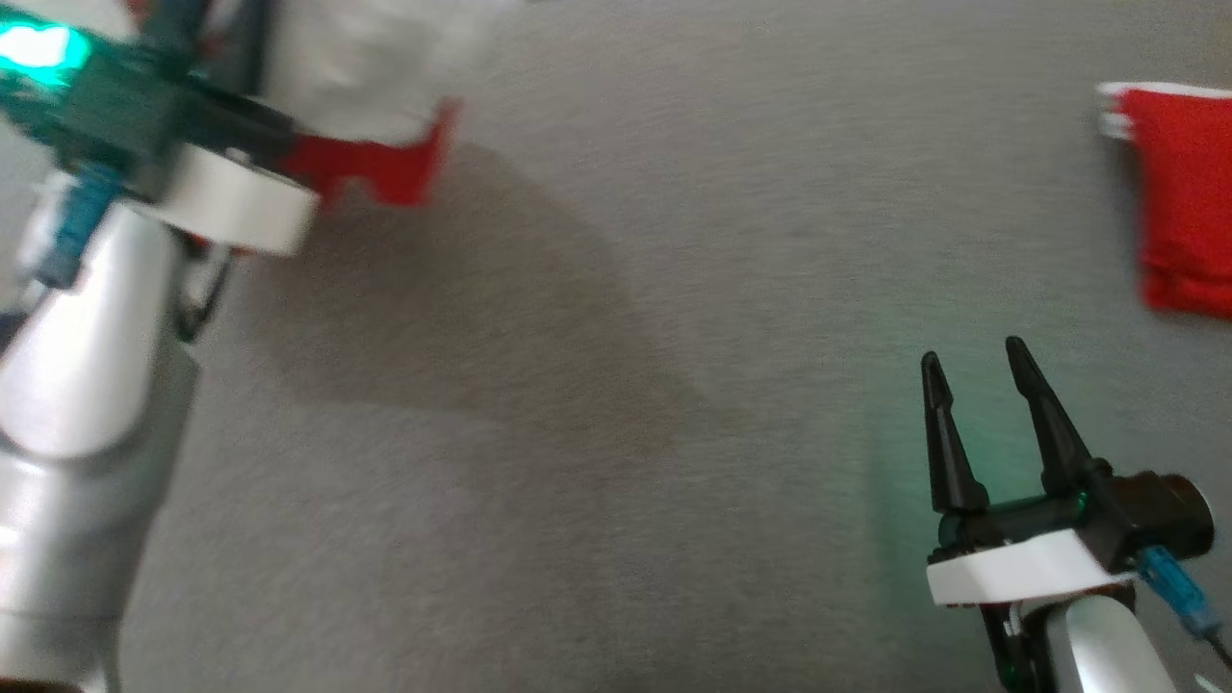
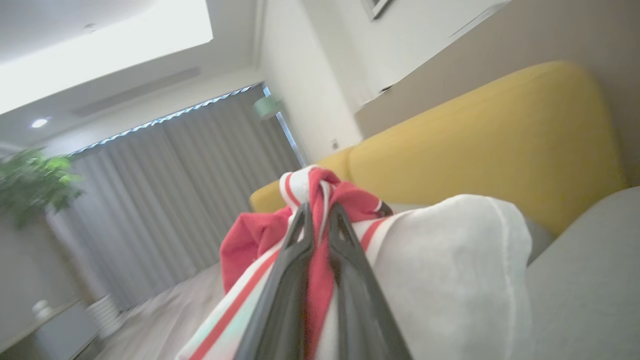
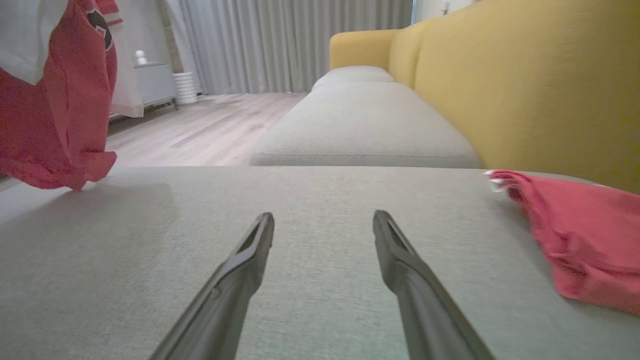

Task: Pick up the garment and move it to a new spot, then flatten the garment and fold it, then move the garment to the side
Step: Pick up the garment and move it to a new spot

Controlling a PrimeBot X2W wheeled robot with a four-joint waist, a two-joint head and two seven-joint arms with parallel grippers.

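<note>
You are looking at two grippers and two pieces of fabric. Your left gripper (image 2: pixel 320 212) is clamping its two dark fingers (image 2: pixel 285 280) together on a bunched fold of the garment (image 2: pixel 450 260), a white piece with red panels and red stripes. The red fold is squeezing up between the fingertips and spilling over them. In the head view that arm is sitting at the upper left, blurred, with the garment hanging from it above the grey seat cushion (image 1: pixel 616 385) and casting one broad shadow across it. In the right wrist view the garment is dangling at the far left. Its lowest red hem is hanging right at the cushion's surface, and you cannot tell whether it is touching.

Your right gripper (image 1: pixel 972 353) is hovering at the lower right with its two fingers spread wide apart, gripping nothing and pointing across the cushion.

One separate red cloth (image 1: pixel 1189 192) is lying flat on the same cushion at the far right edge, well apart from the held garment and off to the right of the spread fingers.

One yellow backrest (image 3: pixel 525 75) is running along behind the cushion, grey curtains (image 3: pixel 280 45) are hanging beyond, and one leafy plant (image 2: pixel 30 180) is standing beside them.
</note>
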